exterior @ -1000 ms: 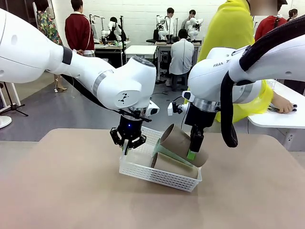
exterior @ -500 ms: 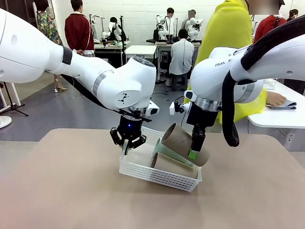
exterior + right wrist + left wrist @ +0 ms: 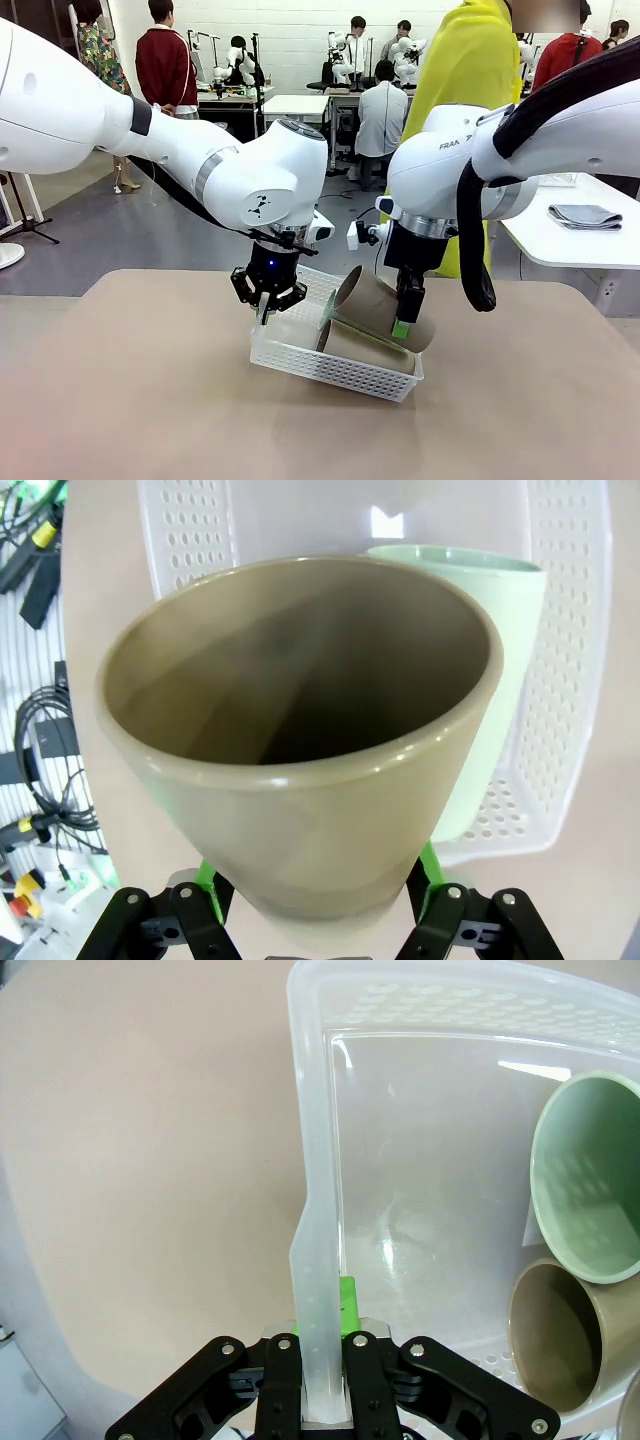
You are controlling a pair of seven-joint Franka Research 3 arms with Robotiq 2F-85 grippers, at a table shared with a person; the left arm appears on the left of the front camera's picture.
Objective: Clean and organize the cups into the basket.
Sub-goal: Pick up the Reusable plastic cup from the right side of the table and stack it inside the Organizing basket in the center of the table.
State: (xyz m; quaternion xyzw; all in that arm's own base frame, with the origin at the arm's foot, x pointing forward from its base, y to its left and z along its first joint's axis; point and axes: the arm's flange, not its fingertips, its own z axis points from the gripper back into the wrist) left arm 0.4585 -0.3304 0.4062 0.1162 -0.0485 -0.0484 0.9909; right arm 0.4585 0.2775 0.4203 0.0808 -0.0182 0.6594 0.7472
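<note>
My left gripper [image 3: 268,306] is shut on the left rim of the white lattice basket [image 3: 300,362], which sits tilted with that end raised; in the left wrist view the gripper [image 3: 322,1345] pinches the thin rim wall [image 3: 318,1260]. A brown cup [image 3: 365,348] and a mint green cup [image 3: 335,316] lie inside, seen again as the mint cup [image 3: 590,1175] and the brown cup [image 3: 560,1335]. My right gripper [image 3: 396,320] is shut on another brown cup [image 3: 378,300], held tilted just over the basket's right half. Its green pads [image 3: 208,875] flank this cup [image 3: 300,760], with the mint cup [image 3: 500,680] behind.
The tan table [image 3: 150,400] is bare around the basket. A person in yellow [image 3: 470,70] stands at the far side. To the right, a white side table [image 3: 570,245] carries a folded grey cloth [image 3: 585,215].
My right arm has hardly moved with the brown cup. The person's hand has left the side table. The left gripper and basket have not moved.
</note>
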